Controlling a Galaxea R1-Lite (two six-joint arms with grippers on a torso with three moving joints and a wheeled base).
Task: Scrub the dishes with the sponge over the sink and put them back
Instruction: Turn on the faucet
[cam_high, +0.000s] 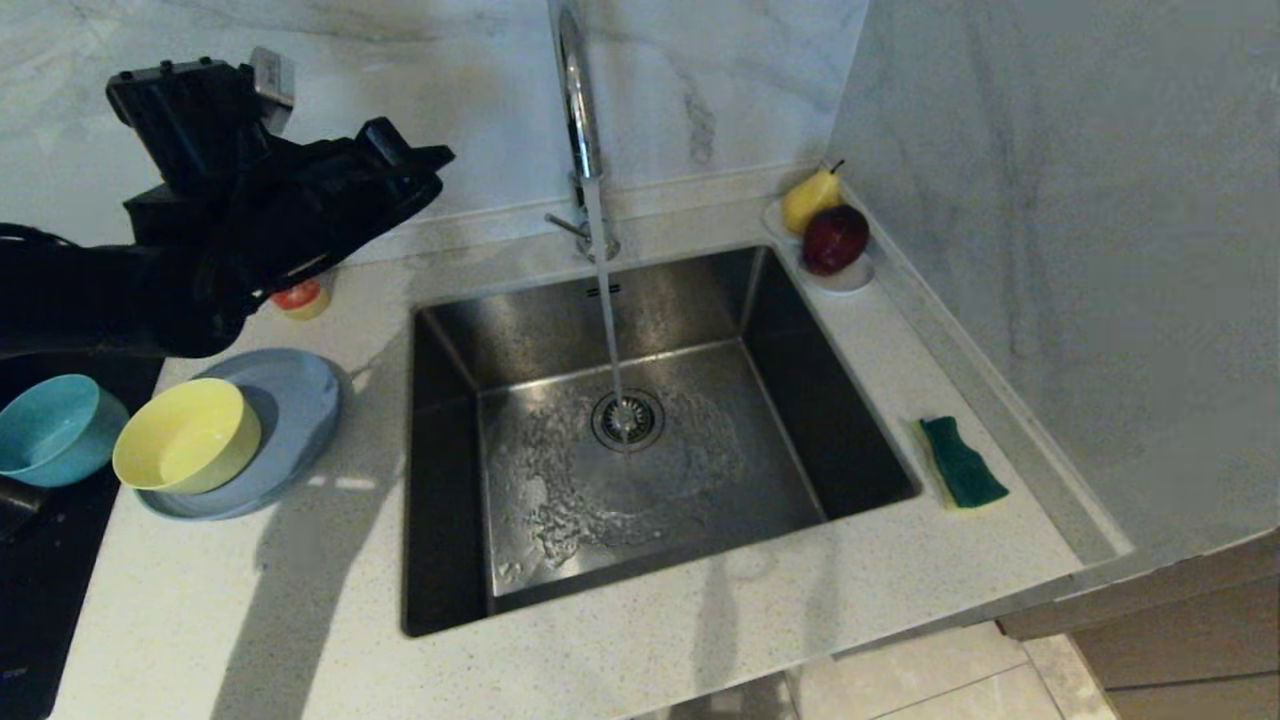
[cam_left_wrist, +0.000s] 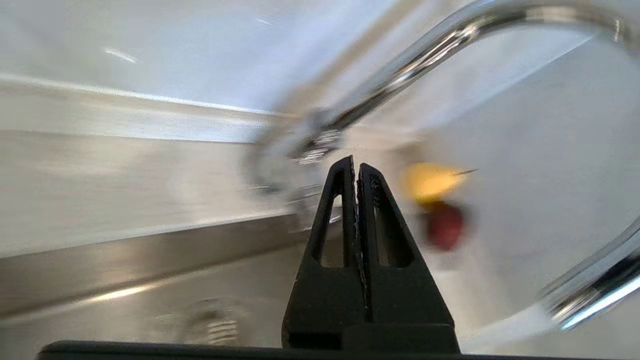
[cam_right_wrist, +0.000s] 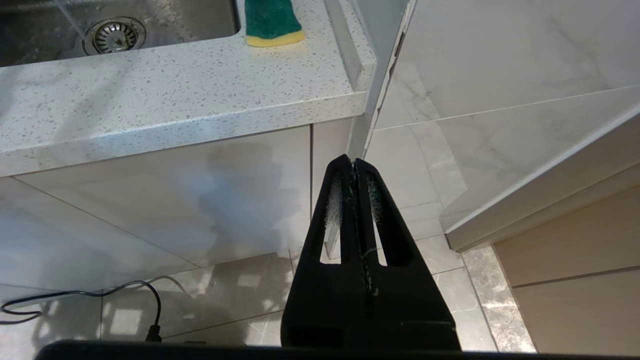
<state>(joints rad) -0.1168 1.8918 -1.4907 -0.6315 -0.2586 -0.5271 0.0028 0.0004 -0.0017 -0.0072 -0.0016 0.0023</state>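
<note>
The right tool (cam_right_wrist: 356, 162) hangs in front of the desk edge, a little above the height of the desk (cam_high: 300, 600) top, its jaws pressed together and holding nothing. On the desk, in the lower left of the head view, the yellow bowl (cam_high: 187, 436) sits on the grey-blue plate (cam_high: 290, 400), and the teal-blue bowl (cam_high: 50, 428) stands just beside them at the left edge (partly over a dark surface). The sink (cam_high: 640, 440) fills the centre of the frame; water runs from the tap (cam_high: 580, 110) in a thin stream onto the drain strainer (cam_high: 627, 420). The sponge (cam_high: 960, 463) lies green face up on the desk right of the sink, near the wall. Farther back, in the upper left, the left tool (cam_high: 425, 165) is held above the desk, jaws shut and empty, pointing toward the tap. In the far right corner a white saucer (cam_high: 850, 278) carries a pear (cam_high: 808, 198) and a dark red fruit (cam_high: 835, 238).
</note>
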